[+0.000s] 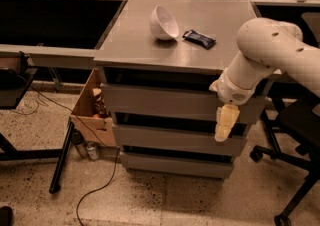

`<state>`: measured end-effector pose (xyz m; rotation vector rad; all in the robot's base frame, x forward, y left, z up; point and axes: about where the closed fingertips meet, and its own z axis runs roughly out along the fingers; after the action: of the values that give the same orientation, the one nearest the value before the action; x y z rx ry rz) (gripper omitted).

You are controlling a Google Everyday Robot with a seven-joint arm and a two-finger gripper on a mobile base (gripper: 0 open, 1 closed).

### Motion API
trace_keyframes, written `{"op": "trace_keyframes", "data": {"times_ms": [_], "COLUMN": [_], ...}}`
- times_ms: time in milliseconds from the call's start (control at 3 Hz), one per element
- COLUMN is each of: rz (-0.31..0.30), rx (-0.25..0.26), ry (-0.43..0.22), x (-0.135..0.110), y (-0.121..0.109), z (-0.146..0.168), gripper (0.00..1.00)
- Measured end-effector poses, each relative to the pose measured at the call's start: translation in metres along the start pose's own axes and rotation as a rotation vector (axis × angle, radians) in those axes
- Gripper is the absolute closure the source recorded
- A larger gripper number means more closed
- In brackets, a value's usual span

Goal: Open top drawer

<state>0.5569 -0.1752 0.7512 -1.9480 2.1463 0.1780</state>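
Observation:
The top drawer [160, 102] is the uppermost of three matte-grey flat fronts on the grey cabinet [135, 45]. Its front sits flush with the fronts below, with a dark gap under the cabinet top. My gripper [225, 126] is cream-coloured and hangs pointing down from the white arm [265, 50]. It is in front of the right end of the top drawer front, and its tip reaches down to the second drawer front [170, 140]. I cannot tell whether it touches the drawer.
A white bowl [162, 22] lies on its side on the cabinet top next to a dark snack packet [199, 39]. A cardboard box [92, 115] and cans [92, 150] sit left of the cabinet. An office chair [295, 135] stands at the right. A cable and a black stand leg [60, 165] cross the floor.

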Motion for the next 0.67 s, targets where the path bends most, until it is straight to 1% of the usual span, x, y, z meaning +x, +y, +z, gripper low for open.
{"op": "trace_keyframes", "data": {"times_ms": [333, 667], "rz": [0.045, 0.094], "rx": [0.01, 0.037], "ry": [0.001, 0.008], "x": [0.007, 0.012], "y": [-0.015, -0.032], "z": [0.033, 0.053], "gripper": [0.0, 0.0]}}
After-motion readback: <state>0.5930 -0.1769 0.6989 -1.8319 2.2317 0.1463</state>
